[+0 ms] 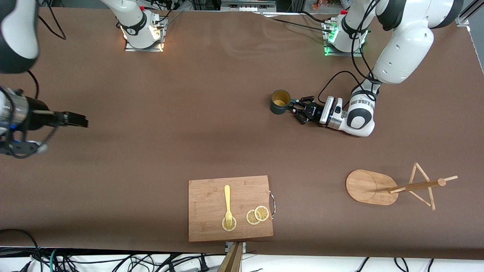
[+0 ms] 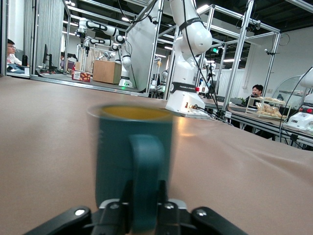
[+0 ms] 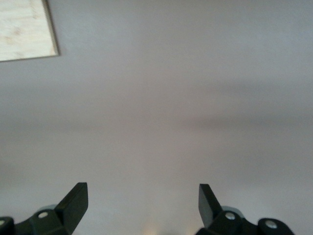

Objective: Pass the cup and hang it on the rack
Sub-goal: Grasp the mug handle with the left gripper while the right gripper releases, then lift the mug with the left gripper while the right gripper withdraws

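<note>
The left gripper point(image 1: 296, 110) pinches the cup point(image 1: 280, 102) by its handle, rack point(image 1: 393, 187) well off sideways; the right gripper point(image 1: 81, 121) waits open.

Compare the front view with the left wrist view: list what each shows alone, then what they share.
Front view only: the rack standing upright, the cutting board with a fork and lemon slices, and the open right gripper.
Left wrist view only: the cup's handle between the fingers.
Both: the left gripper shut on the upright cup, and the right arm's base.
</note>
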You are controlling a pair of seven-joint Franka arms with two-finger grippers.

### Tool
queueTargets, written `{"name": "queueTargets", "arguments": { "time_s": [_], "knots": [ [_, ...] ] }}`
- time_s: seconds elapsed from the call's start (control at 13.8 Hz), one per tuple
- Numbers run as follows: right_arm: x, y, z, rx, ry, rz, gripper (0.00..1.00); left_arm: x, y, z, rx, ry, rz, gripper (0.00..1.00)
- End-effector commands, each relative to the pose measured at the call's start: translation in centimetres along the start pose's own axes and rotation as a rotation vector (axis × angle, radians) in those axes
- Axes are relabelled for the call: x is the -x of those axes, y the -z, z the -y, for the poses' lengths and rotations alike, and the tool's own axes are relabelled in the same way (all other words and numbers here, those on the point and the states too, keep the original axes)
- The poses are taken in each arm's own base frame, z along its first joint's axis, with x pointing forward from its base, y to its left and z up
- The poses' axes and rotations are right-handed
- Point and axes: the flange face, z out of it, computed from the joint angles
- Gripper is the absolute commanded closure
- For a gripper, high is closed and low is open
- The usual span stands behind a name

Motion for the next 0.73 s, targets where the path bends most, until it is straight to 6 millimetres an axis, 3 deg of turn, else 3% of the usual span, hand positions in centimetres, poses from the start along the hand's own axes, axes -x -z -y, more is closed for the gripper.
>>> {"name": "queueTargets", "arguments": {
  "time_s": [0.0, 0.07, 0.22, 0.29, 0.36, 0.65],
  "knots": [
    [2.8, 1.7, -2.3, 0.025, -0.024, 0.007, 0.0, -0.5, 0.8, -0.2, -0.037, -0.117, -0.025, 1.0],
    [3.8, 1.8, -2.2, 0.025, -0.033, 0.012, 0.0, -1.0, 1.5, -0.1, -0.042, -0.117, -0.039, 1.0],
    [5.5, 1.7, -1.6, 0.083, -0.006, -0.011, 0.0, -3.4, 4.9, 0.2, -0.055, -0.115, -0.019, 1.0],
    [6.3, 2.7, -1.8, 0.089, -0.008, -0.037, 0.0, -4.1, 6.5, -0.1, -0.045, -0.094, -0.007, 1.0],
    [7.7, 4.5, -2.2, 0.086, -0.019, -0.074, 0.0, -5.0, 8.1, -0.3, -0.044, -0.077, -0.008, 1.0],
    [10.8, 5.4, -4.7, 0.069, -0.06, -0.083, 0.0, -8.9, 14.6, 0.1, -0.008, -0.029, 0.021, 1.0]
  ]
}}
